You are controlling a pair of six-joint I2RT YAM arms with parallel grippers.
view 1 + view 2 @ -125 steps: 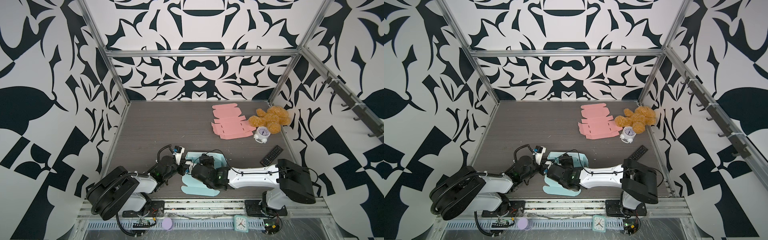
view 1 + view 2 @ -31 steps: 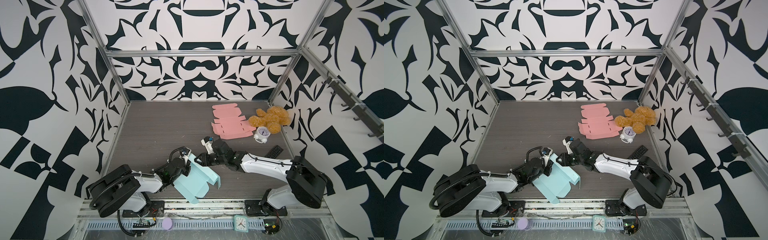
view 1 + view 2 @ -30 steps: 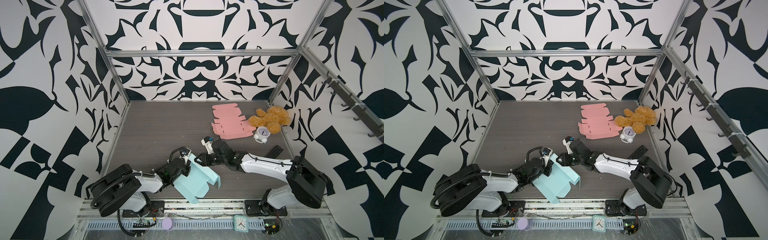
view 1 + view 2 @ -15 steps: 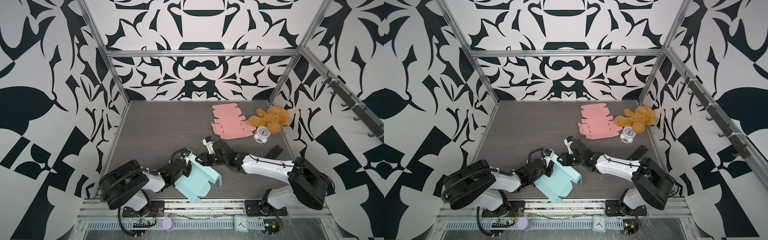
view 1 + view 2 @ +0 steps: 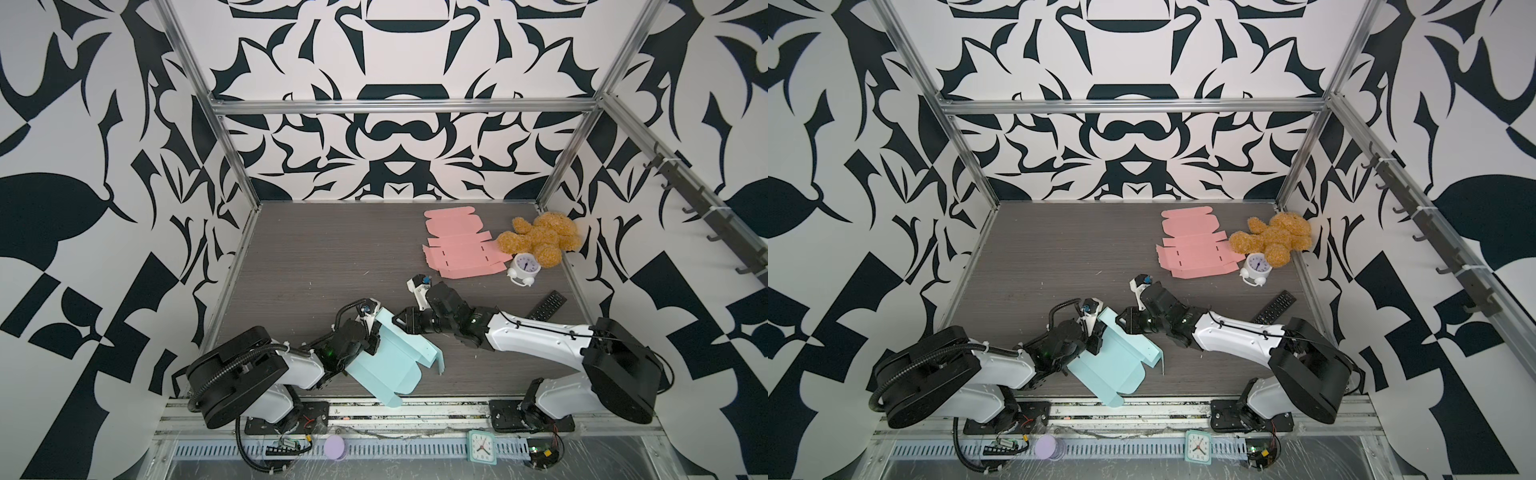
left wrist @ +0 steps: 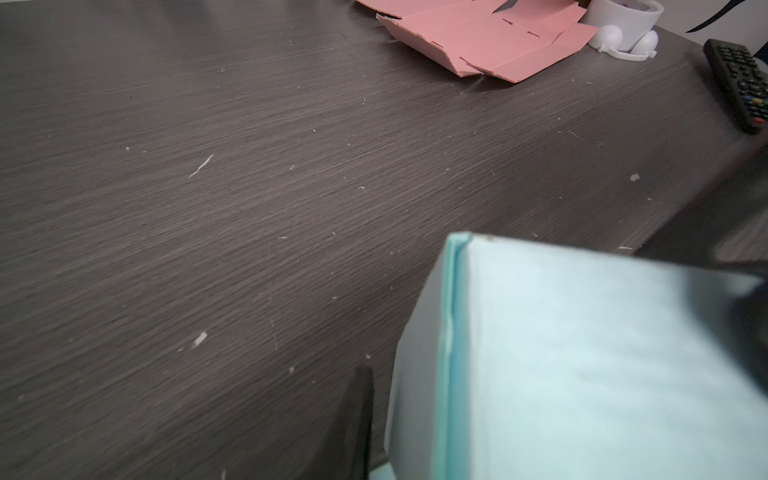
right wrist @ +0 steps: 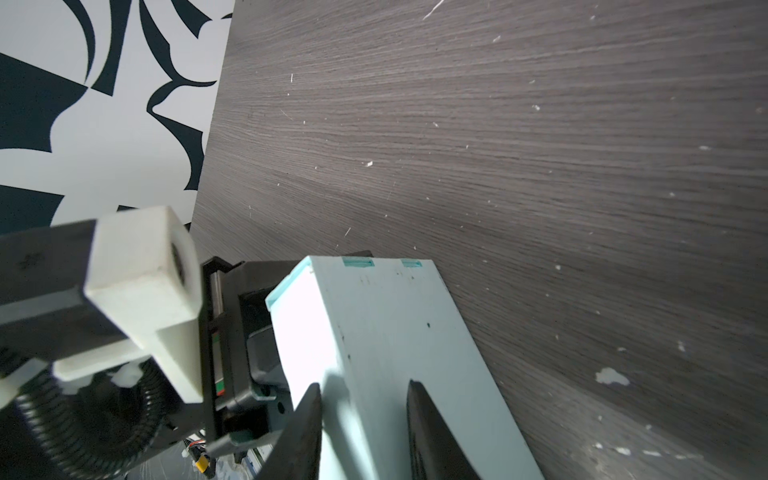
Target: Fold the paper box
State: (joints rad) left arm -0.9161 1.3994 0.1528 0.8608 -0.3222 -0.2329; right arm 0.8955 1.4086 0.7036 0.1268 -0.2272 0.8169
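Observation:
The light blue paper box (image 5: 386,361) (image 5: 1113,365) is partly folded and tilted, its near corner hanging past the table's front edge. My left gripper (image 5: 372,332) (image 5: 1094,332) is part open around the box's left wall. In the left wrist view one dark finger (image 6: 362,415) stands beside that wall of the paper box (image 6: 582,353). My right gripper (image 5: 401,322) (image 5: 1123,320) (image 7: 361,384) is open. Its two fingertips rest apart over the flat top panel of the paper box (image 7: 395,324), at the back left end.
A flat pink box blank (image 5: 461,249) lies at the back right beside a teddy bear (image 5: 540,239) and a white alarm clock (image 5: 524,268). A black remote (image 5: 546,305) lies near the right wall. The table's front rail (image 5: 415,405) runs just below the box.
Four seconds ago the box lay flat under both grippers; now it is lifted and tilted. Over the last second the left arm swung in and nudged the box slightly right; the right jaws narrowed slightly.

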